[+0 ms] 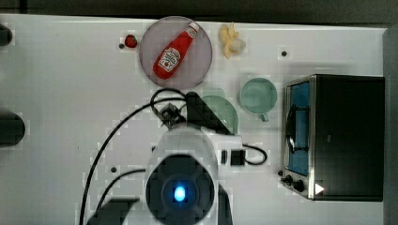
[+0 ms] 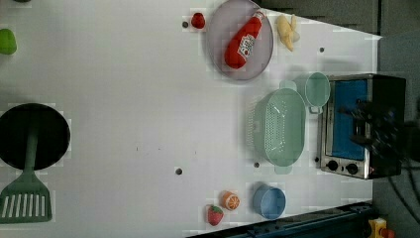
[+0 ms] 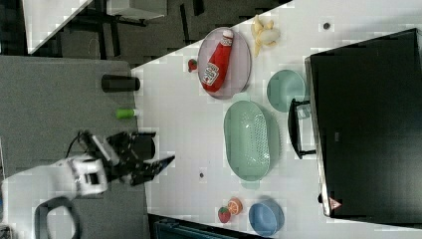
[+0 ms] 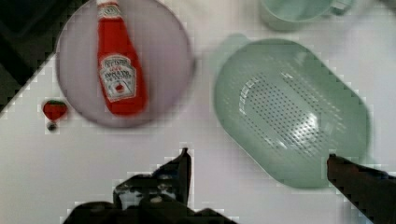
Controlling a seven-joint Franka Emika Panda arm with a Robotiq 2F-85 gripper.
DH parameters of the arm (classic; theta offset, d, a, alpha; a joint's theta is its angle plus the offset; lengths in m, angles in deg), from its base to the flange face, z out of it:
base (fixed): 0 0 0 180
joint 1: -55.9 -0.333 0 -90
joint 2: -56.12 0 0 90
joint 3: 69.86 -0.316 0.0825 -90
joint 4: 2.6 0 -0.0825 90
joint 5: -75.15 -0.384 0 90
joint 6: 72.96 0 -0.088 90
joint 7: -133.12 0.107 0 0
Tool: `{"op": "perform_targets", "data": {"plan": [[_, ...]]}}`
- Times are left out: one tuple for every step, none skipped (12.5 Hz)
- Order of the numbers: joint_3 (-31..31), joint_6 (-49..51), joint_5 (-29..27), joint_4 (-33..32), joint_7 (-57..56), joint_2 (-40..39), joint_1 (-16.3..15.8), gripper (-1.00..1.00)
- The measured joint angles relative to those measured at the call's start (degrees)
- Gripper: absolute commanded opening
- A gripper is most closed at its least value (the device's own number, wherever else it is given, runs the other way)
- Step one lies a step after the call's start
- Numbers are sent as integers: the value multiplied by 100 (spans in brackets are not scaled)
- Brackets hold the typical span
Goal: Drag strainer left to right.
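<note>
So the strainer (image 2: 280,127) sits on the white worktop (image 2: 124,99), just beside the toaster oven (image 2: 359,126), with the mint mug (image 2: 317,89) and ketchup plate (image 2: 218,54) close by. The claw (image 4: 257,163) hangs above it, spread wide, holding nothing.

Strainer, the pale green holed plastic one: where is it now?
In the left view the pale mint-green perforated plastic strainer sits right of centre, just left of the toaster oven, below the smooth green mug.
</note>
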Motion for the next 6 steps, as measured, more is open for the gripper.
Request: {"op": "perform_targets", "data": {"plan": [[9,396,85,-11,-54,263,25,100],[1,892,38,11,-81,508,78,100],[50,1389,-43,78,-168,694,87,100],[79,1665,-26,168,-287,856,86,100],[129,1893,-18,358,-400,932,54,100],[220,2074,-21,627,-572,912,-5,100]]}}
